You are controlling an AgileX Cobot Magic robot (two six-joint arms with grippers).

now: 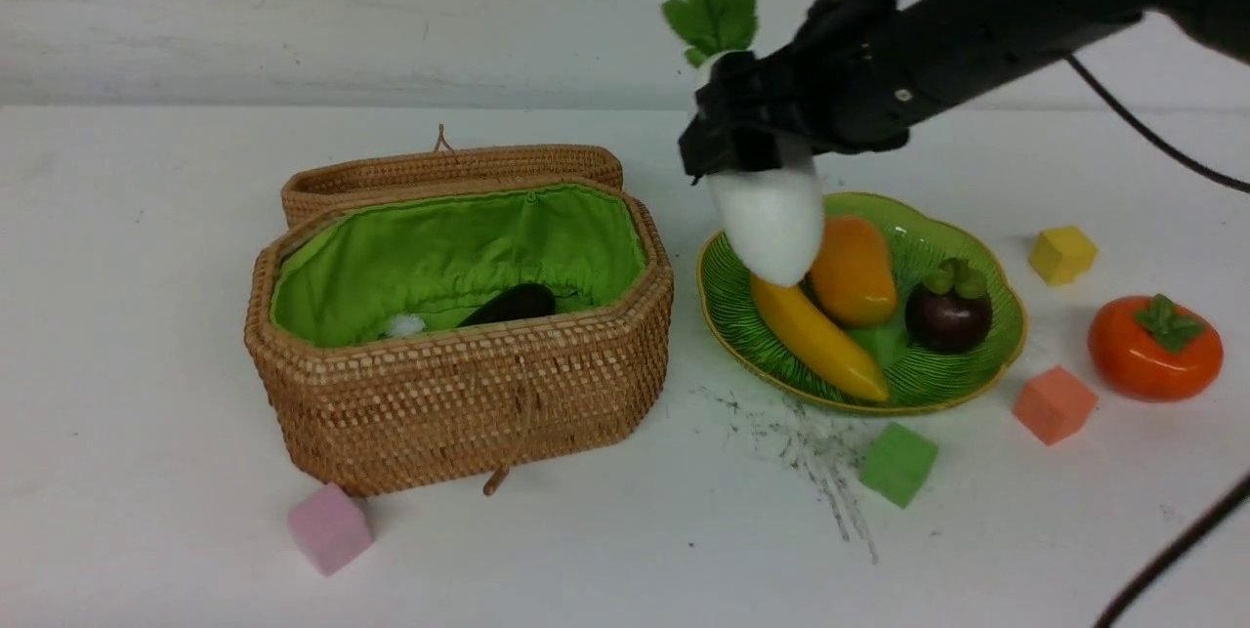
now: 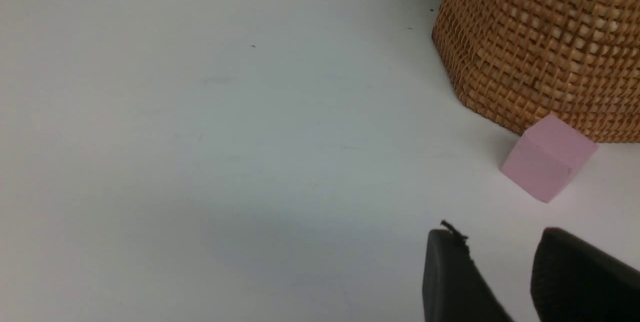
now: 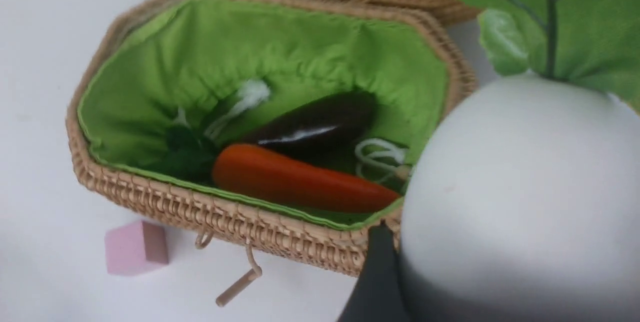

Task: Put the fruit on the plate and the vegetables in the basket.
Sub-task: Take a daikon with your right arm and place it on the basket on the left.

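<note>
My right gripper [image 1: 747, 135] is shut on the white radish [image 1: 771, 218], which hangs tip down over the left rim of the green plate [image 1: 1016, 315], its green leaves [image 1: 713, 8] pointing up. On the plate lie a banana [image 1: 815, 335], a mango [image 1: 854, 269] and a mangosteen [image 1: 947, 311]. A persimmon [image 1: 1154, 347] sits on the table right of the plate. The open basket [image 1: 459, 384] holds the eggplant [image 3: 315, 121] and the orange-red carrot [image 3: 300, 179]. In the left wrist view, my left gripper [image 2: 500, 234] stands open over bare table near the basket's corner [image 2: 545, 46].
The basket's lid [image 1: 449, 169] lies open behind it. Foam cubes lie around: pink [image 1: 330, 527] at the basket's front corner, green [image 1: 897, 463] and salmon [image 1: 1054, 403] in front of the plate, yellow [image 1: 1062, 254] to its right. Black scuffs [image 1: 811, 442] mark the table.
</note>
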